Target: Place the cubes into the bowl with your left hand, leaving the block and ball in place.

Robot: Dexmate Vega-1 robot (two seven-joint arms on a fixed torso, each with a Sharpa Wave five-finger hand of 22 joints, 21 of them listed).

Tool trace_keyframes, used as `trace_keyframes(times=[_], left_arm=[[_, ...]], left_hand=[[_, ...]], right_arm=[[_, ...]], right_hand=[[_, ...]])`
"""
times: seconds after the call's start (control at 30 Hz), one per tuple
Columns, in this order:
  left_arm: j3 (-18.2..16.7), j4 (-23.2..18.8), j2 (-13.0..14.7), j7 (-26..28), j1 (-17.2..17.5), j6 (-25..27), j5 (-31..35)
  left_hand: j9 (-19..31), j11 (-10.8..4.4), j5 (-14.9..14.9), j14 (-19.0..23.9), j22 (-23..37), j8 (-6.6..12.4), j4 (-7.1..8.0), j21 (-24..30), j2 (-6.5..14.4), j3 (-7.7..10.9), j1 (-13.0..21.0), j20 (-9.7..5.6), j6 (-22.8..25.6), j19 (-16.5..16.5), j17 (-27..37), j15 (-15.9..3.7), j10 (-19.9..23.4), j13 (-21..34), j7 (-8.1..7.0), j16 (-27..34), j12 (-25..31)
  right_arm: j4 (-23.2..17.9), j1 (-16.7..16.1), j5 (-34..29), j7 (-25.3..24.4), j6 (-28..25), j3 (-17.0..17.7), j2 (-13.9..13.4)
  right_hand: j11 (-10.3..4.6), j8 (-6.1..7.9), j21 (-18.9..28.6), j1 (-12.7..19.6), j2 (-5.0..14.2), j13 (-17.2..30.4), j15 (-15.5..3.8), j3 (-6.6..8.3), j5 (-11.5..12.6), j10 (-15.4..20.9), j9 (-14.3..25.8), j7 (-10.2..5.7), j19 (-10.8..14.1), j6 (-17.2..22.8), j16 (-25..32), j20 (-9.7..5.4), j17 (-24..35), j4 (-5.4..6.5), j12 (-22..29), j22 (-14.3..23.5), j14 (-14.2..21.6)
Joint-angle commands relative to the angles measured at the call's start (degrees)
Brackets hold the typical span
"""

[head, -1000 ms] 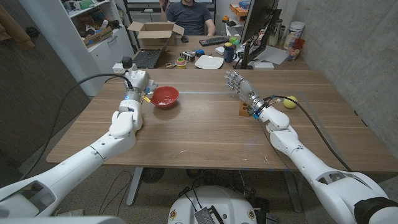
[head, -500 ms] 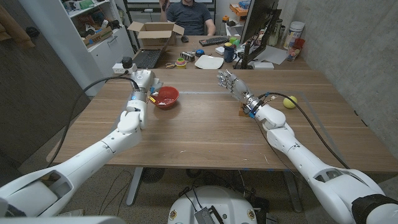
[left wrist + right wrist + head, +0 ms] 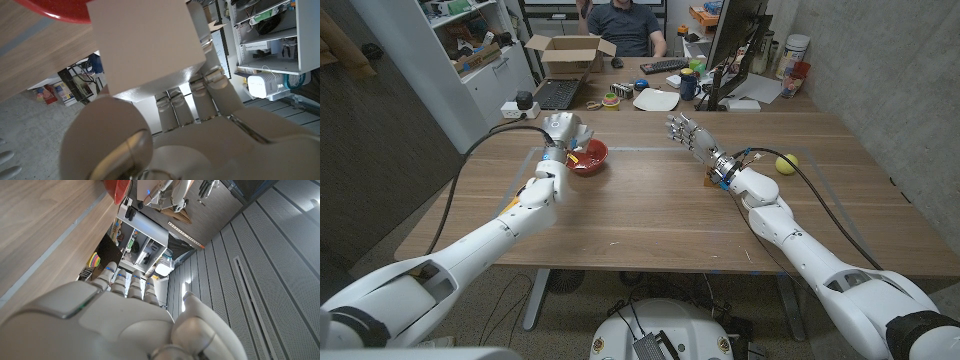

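- A pale cube (image 3: 145,42) sat gripped in my left hand (image 3: 564,132), raised just over the far left rim of the red bowl (image 3: 592,156).
- My right hand (image 3: 687,132) hovered above the table (image 3: 640,215), fingers spread, holding nothing.
- A yellow ball (image 3: 785,163) lay near my right forearm.

The bowl (image 3: 587,156) is sitting on the table (image 3: 640,215) toward its left far part. The left hand (image 3: 567,132) is hanging over the bowl's left rim, holding a cube (image 3: 145,42) above it. Well to the right, the right hand (image 3: 688,133) is standing raised above the table, fingers (image 3: 677,124) pointing toward the far edge. A block (image 3: 711,180) is lying just beside the right wrist, and the ball (image 3: 786,163) is resting farther right, near the right forearm.
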Motion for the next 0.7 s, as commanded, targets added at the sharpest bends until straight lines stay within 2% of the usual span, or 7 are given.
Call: trace_keyframes(times=[0.03,0.17,0.57,0.7], left_arm=[[2.9,2.5,-1.0,-2.9,-2.8,-0.9,-3.7],[3.7,2.4,-0.7,-4.9,-3.4,0.0,-3.8],[6.1,1.3,0.5,-8.2,-4.2,4.4,-1.6],[5.9,1.2,0.7,-8.9,-3.9,5.2,-2.3]], left_hand=[[0.1,-5.2,-0.2,14.7,0.2,0.36,0.57,0.5,9.0,0.46,9.8,-0.47,0.2,-0.1,0.2,-14.6,6.8,4.5,-0.06,-0.2,-0.3],[0.0,-5.18,-0.2,14.6,0.2,0.03,0.65,0.5,8.7,0.47,9.6,-0.47,-0.5,0.0,0.1,-14.59,6.2,4.2,-0.58,-0.5,-0.8],[-0.1,-5.27,-0.2,14.4,0.2,-0.27,0.68,0.5,8.4,0.67,9.6,-0.53,-1.2,-0.1,0.0,-14.66,6.0,4.0,-0.72,-1.1,-1.2],[-0.1,-5.28,-0.2,14.4,0.2,-0.25,0.66,0.5,8.3,0.72,9.6,-0.54,-1.1,-0.1,-0.1,-14.66,6.0,3.9,-0.74,-1.2,-1.3]], right_arm=[[-2.0,-0.8,0.2,0.3,-0.8,-0.3,-0.7],[-2.5,-1.2,0.2,-0.1,-0.9,-0.2,-0.8],[-2.3,-1.8,1.1,-0.4,-0.8,0.4,-1.1],[-2.1,-1.7,1.2,-0.2,-0.9,0.4,-1.0]], right_hand=[[0.63,0.1,-0.2,0.3,-0.35,0.1,0.06,-0.23,0.3,0.0,0.2,0.2,0.1,0.2,0.0,-0.02,0.1,-0.1,0.0,0.1,0.2],[0.63,0.09,-0.2,0.3,-0.38,0.1,0.04,-0.26,0.3,0.0,0.2,0.15,0.2,0.2,0.0,-0.03,0.1,-0.1,0.0,0.1,0.2],[0.56,0.06,-0.3,0.2,-0.4,0.1,-0.01,-0.34,0.3,0.0,0.2,0.11,0.2,0.2,0.0,-0.04,0.1,-0.1,-0.1,0.1,0.3],[0.58,0.05,-0.3,0.2,-0.4,0.1,-0.1,-0.36,0.3,-0.1,0.2,0.12,0.3,0.1,0.0,-0.1,0.1,-0.09,-0.1,0.1,0.3]])
